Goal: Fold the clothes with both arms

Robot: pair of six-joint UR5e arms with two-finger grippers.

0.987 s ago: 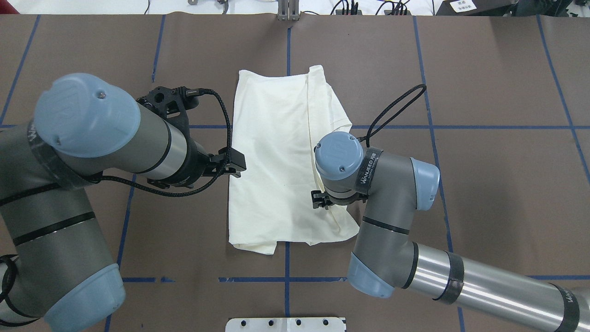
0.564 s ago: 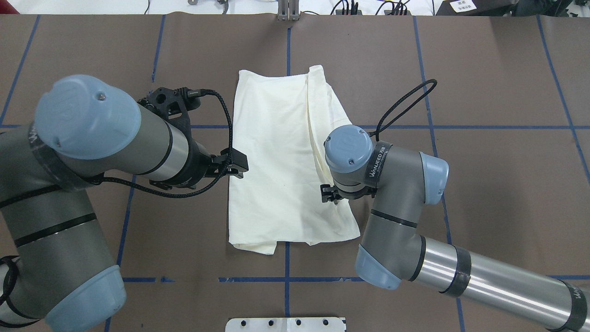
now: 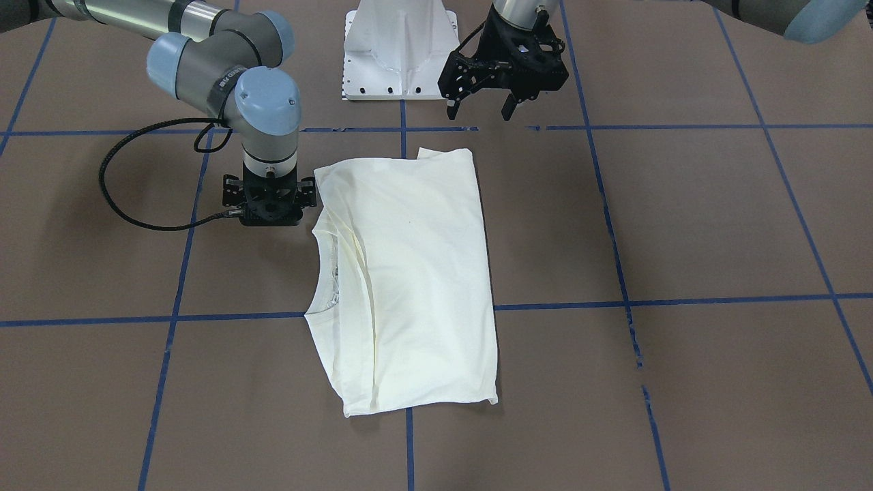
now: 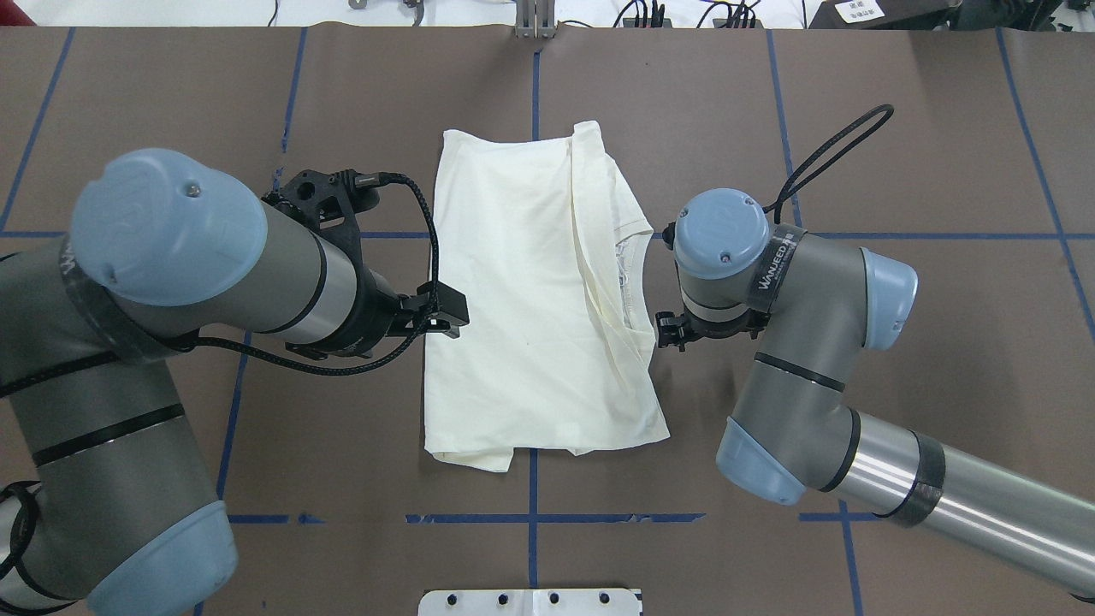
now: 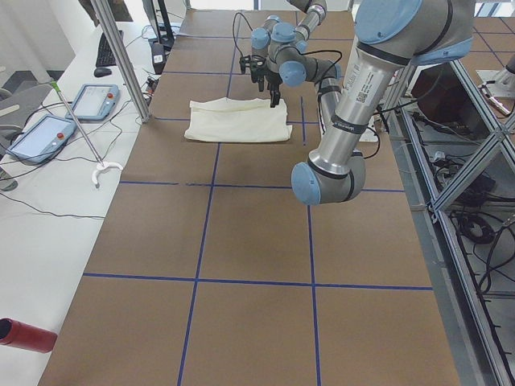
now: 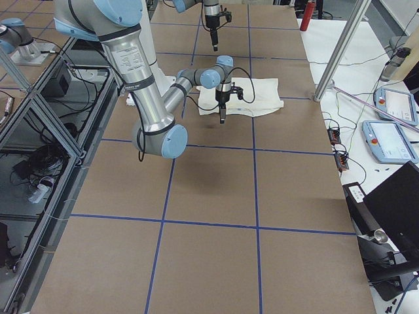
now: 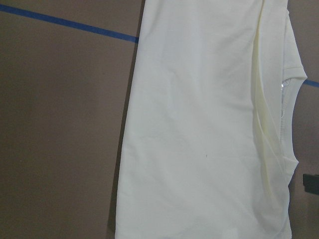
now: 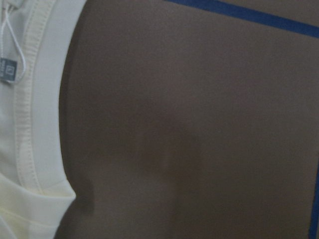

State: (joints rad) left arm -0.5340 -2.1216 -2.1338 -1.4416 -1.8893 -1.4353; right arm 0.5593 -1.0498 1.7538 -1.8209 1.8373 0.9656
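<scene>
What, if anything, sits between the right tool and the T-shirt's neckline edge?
Nothing visible does. The right tool hangs just beside the cream T-shirt on its neckline side, and only bare brown table shows between them.

A black band (image 4: 770,265) around the wrist of the right arm (image 4: 804,359) carries white lettering that looks like "WANJEED"; the finer print beside it is illegible. The neck tag (image 8: 7,68) inside the collar of the T-shirt (image 4: 522,299) is too blurred to read.
</scene>
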